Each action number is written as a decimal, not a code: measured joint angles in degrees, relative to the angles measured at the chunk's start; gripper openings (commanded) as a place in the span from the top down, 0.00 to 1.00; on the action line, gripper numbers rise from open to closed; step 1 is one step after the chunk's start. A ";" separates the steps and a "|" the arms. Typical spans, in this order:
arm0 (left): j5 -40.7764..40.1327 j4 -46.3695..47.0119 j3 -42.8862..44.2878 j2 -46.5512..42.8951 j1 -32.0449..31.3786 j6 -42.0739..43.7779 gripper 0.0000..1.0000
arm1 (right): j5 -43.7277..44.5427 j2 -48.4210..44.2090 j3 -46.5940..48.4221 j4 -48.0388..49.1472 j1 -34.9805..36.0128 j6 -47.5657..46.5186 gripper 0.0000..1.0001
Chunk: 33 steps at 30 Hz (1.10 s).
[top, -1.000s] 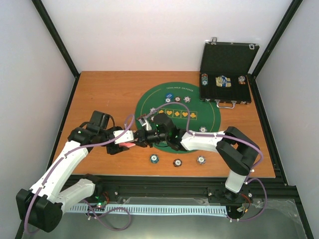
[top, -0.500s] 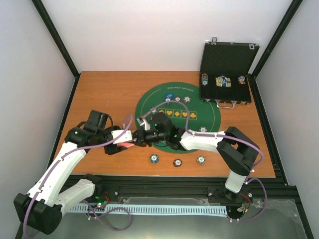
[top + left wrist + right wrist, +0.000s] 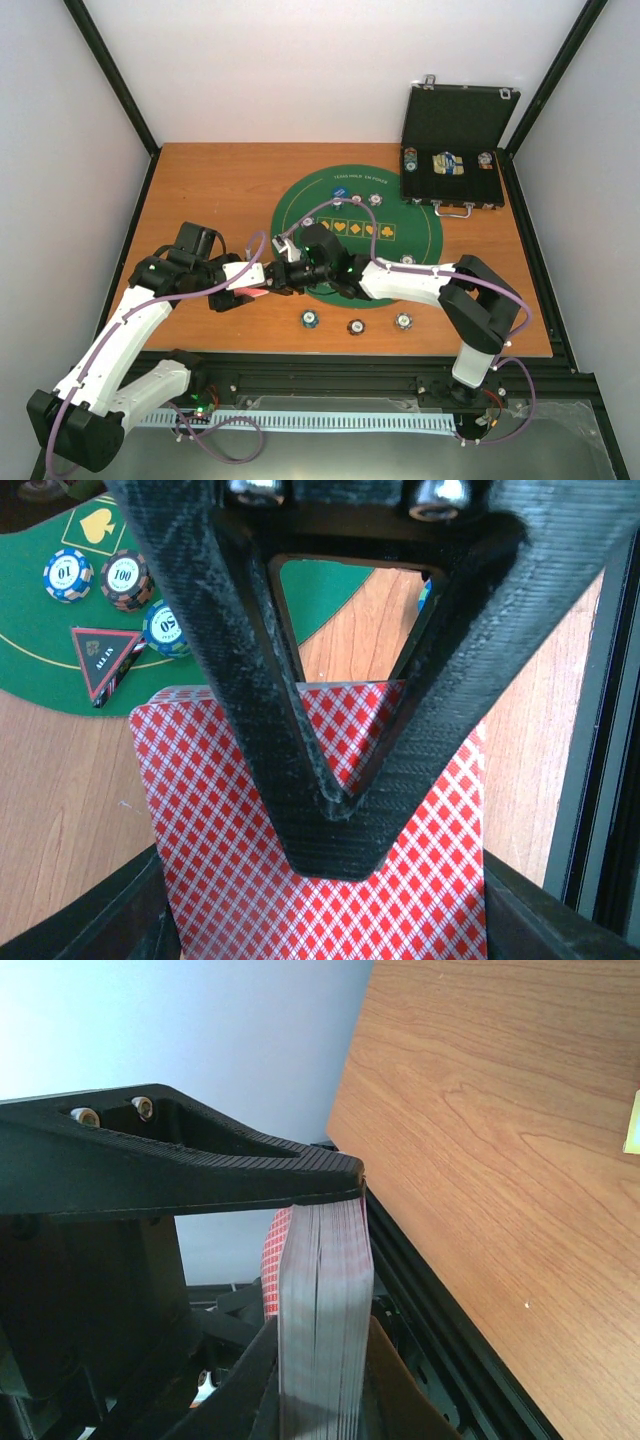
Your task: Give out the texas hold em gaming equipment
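Right end effector [image 3: 278, 277] is gripping the cards [image 3: 230, 810] also clamped in the left end effector [image 3: 238, 294], dealing likely next.

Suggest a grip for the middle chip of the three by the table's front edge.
Drop straight down on the middle chip and pinch its rim across the diameter. It lies flat and round, so any axis should work; the left chip and right chip sit apart.

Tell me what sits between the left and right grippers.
The red-backed card deck, gripped by the left gripper and the right gripper alike; both wrist views show it.
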 measured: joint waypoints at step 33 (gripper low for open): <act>0.15 -1.64 -0.72 0.17 -0.13 3.28 0.59 | 1.07 2.08 2.71 -6.71 -0.31 -3.48 0.37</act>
